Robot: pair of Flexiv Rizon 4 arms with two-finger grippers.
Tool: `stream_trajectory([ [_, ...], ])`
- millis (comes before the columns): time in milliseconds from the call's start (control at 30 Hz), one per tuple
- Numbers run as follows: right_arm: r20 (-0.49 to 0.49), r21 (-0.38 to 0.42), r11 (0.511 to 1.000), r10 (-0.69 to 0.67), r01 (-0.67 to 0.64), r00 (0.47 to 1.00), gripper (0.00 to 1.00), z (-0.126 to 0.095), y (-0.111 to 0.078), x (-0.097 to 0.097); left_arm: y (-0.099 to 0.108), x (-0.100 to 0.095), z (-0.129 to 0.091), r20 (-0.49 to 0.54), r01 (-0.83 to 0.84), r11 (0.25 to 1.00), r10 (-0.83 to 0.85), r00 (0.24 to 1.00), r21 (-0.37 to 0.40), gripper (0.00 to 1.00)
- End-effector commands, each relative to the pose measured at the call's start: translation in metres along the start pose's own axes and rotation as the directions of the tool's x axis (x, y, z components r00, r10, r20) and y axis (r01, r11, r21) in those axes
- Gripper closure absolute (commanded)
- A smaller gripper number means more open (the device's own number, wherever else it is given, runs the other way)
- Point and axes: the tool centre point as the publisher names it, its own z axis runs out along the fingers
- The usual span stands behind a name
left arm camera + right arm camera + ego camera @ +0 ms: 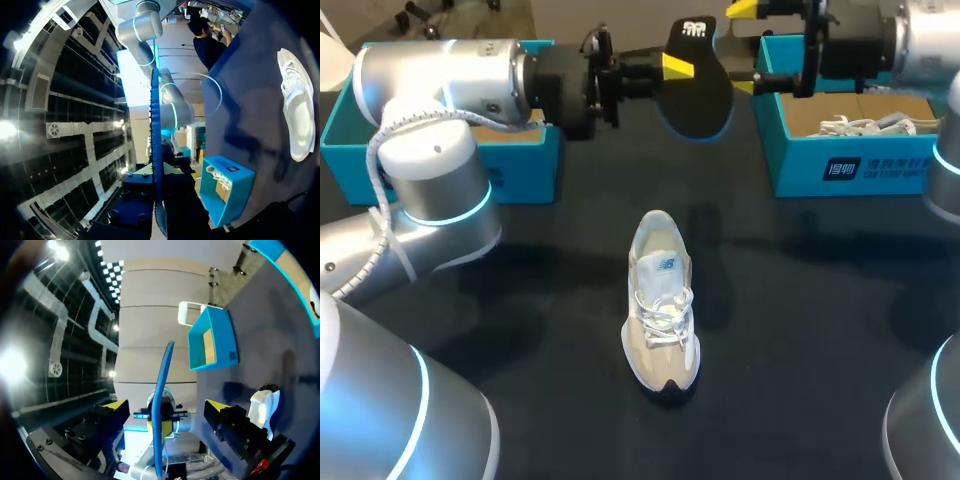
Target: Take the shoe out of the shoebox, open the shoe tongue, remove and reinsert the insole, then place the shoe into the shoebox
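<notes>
A: Shoe [660,300] sits mid-table, toe toward 6 o'clock. Insole [698,85]?

B: Aloft at its 12 o'clock, pinched by the left gripper [672,68]. The right gripper [745,48] gapes around it (not touching); it should stay open and draw away to the right.

A: Boxes?

B: Right shoebox [800,165], 2 o'clock, holds another shoe [850,126]; left shoebox [535,170], 10 o'clock, shows only cardboard.

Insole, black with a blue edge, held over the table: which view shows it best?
Head view: the black, blue-edged insole shows its broad face, pinched by the left gripper. Both wrist views catch it edge-on, a thin blue strip, in the right one between the open fingers of the right gripper.
</notes>
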Motion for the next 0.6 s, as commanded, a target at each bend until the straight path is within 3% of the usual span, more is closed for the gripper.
stream_trajectory([
  [33,0.002,-0.011,0.999,-0.037,0.037,0.999,0.0,-0.024,-0.016,0.0,0.003,0.002,-0.009,-0.012,-0.008,1.0,0.008,1.0,0.009,1.0],
  [400,-0.015,0.004,0.989,-0.149,0.15,0.989,0.0,-0.052,-0.035,0.005,0.002,0.005,-0.019,-0.036,0.006,1.0,-0.005,0.999,0.024,1.0],
  [600,-0.045,0.011,0.989,-0.146,0.146,0.988,0.0,-0.057,-0.045,0.006,0.004,0.002,-0.022,-0.039,0.001,1.0,0.0,0.999,0.02,1.0],
])
